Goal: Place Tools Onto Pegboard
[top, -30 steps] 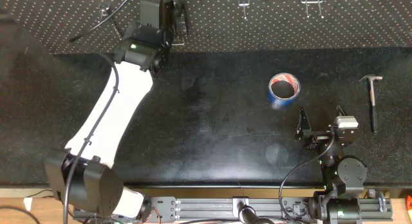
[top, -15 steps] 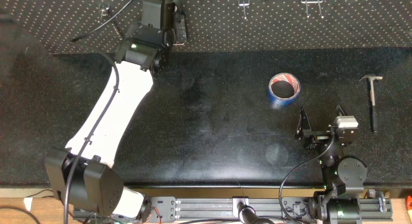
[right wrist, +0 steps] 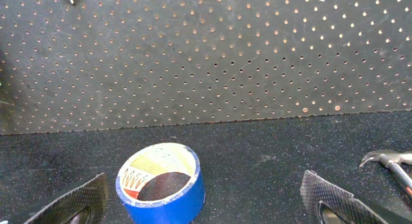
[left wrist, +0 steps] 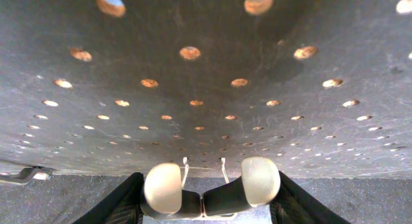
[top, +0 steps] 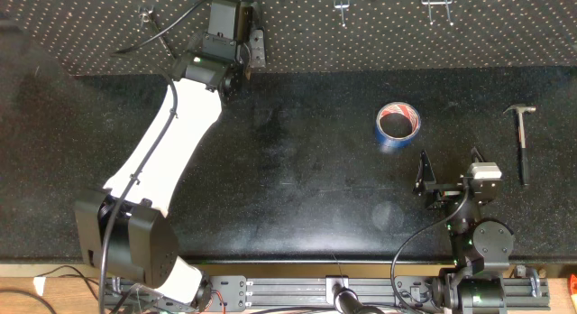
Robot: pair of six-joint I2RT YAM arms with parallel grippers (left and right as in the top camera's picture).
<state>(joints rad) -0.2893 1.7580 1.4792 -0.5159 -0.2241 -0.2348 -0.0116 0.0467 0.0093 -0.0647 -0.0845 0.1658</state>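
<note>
Left arm [top: 171,143] now farther up-right, nearer the pegboard [top: 379,43].

Workshop-style robotics lab bench. Black perforated pegboard [top: 379,34] with metal hooks [top: 342,9] behind a dark surface [top: 297,170]. Hammer [top: 521,133] and blue tape roll [top: 398,124] lying out. Left arm [top: 171,143] and right arm [top: 473,224] mounted by a slotted metal rail [top: 343,285], cables trailing.

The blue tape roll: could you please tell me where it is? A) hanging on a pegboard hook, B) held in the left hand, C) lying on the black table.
C: the blue tape roll lies on the black table, clear of the pegboard.
</note>
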